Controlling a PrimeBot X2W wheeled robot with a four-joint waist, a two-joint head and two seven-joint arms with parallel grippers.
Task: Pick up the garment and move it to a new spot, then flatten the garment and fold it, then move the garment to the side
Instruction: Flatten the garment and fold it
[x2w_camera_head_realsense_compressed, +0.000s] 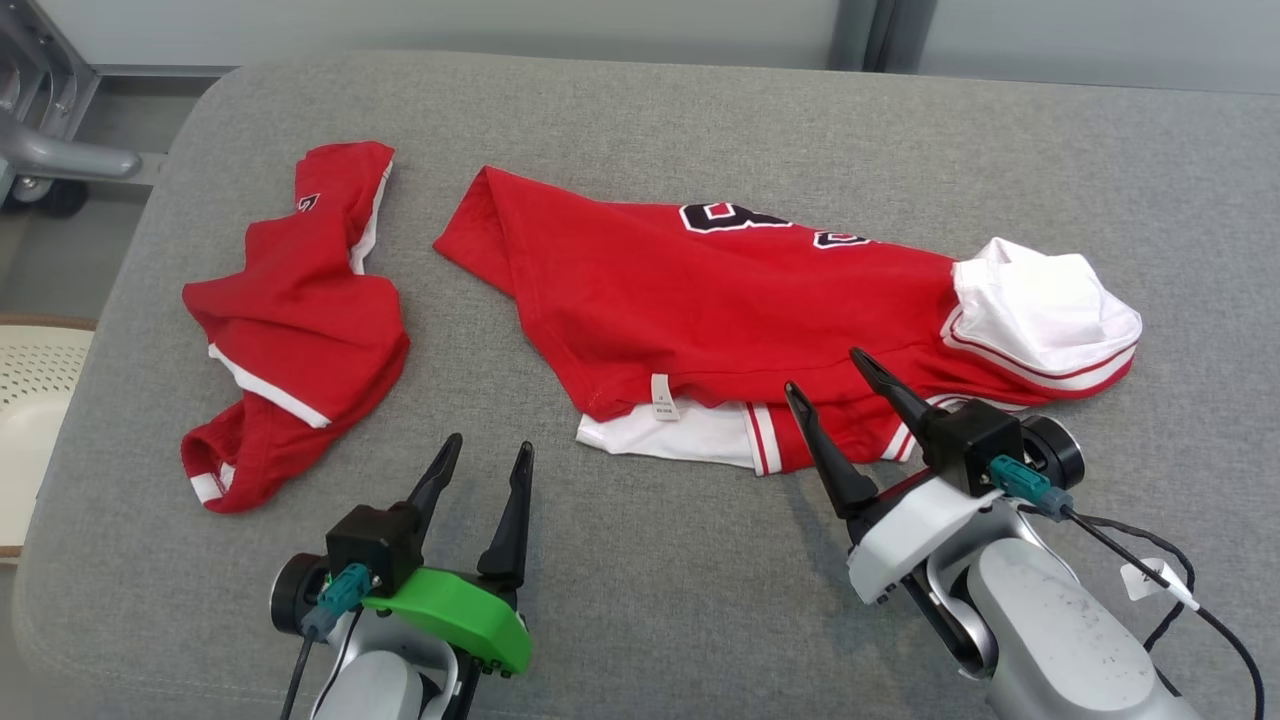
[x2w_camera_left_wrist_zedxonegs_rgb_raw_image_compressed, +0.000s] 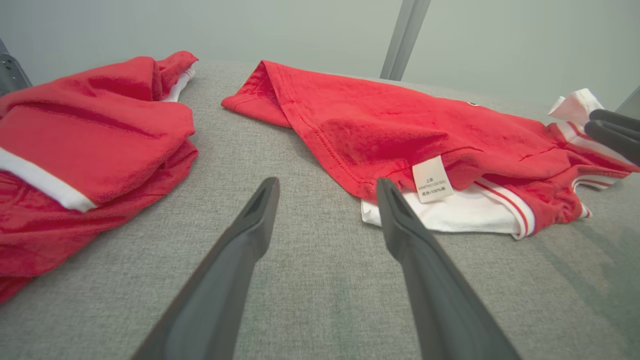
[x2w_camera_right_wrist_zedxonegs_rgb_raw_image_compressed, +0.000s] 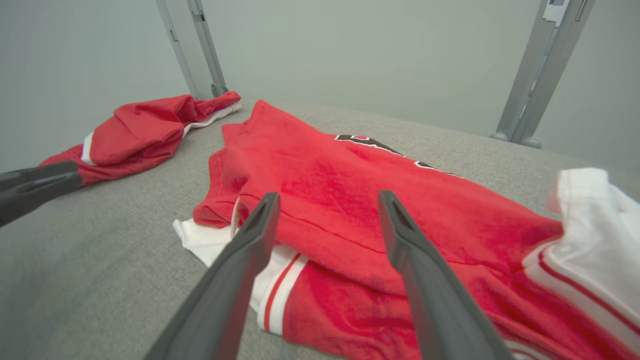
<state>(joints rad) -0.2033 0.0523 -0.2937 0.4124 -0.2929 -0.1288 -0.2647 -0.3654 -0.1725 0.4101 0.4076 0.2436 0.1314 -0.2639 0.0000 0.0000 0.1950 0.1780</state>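
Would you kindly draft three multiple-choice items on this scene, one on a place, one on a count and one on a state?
1. The white label sits: A at the large jersey's near edge; B at its far edge; C in its middle.
2. Red garments on the grey table: A one; B two; C three.
3. The left pincer is: A shut on the jersey; B shut on nothing; C open and empty.

Answers: 1 A, it hangs from the edge nearest the robot. 2 B, the jersey and a smaller garment lie apart. 3 C, its fingers stand spread over bare table.
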